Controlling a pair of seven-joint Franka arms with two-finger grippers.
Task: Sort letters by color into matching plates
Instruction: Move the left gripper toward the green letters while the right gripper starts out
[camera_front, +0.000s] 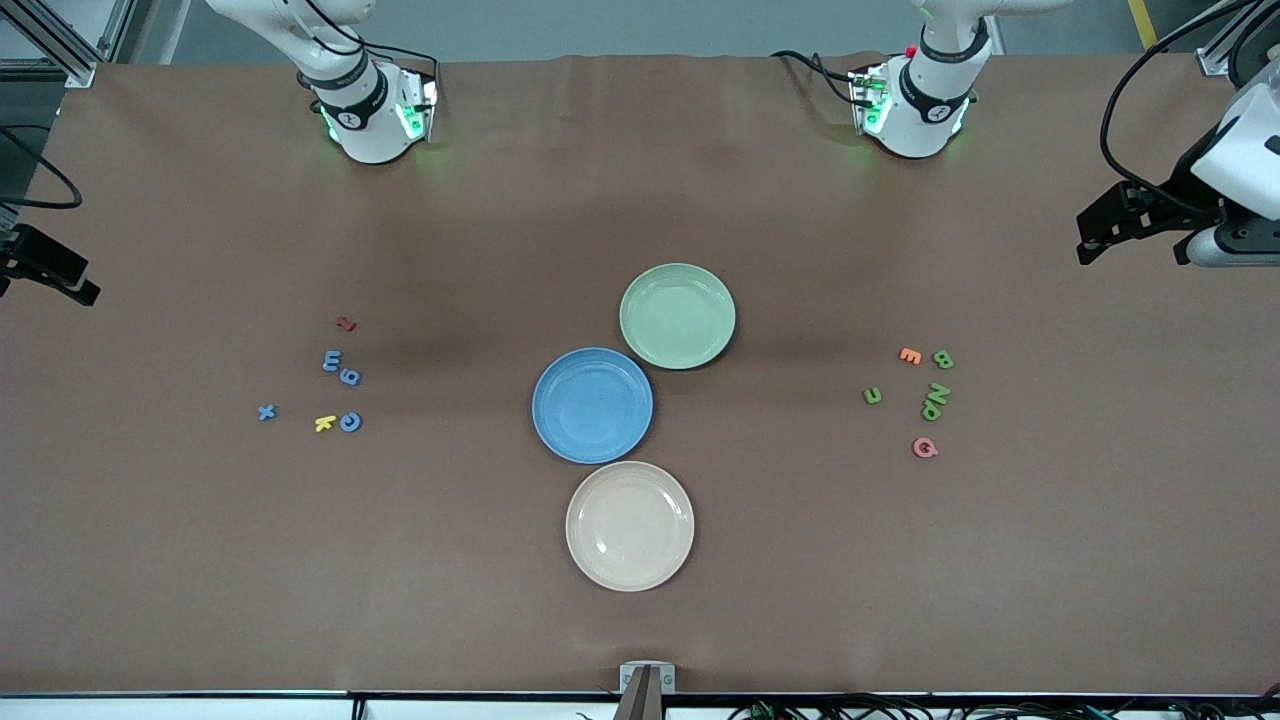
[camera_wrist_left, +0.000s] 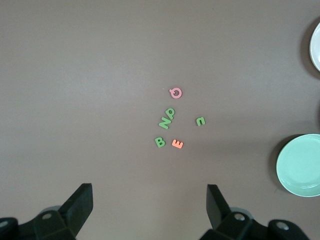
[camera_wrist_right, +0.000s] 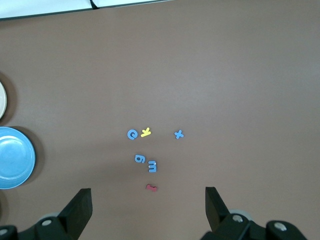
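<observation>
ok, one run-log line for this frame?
stage: none sorted | blue letters: right arm's end | green letters: left arm's end | blue plate, green plate: empty | left gripper, right gripper: open above letters

A cream plate (camera_front: 630, 526), plus red (camera_front: 346, 323), yellow (camera_front: 325, 423), orange (camera_front: 909, 355) and pink (camera_front: 925, 448) letters.

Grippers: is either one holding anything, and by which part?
Nothing is held. The left gripper and right gripper are both open and empty above the letters.
</observation>
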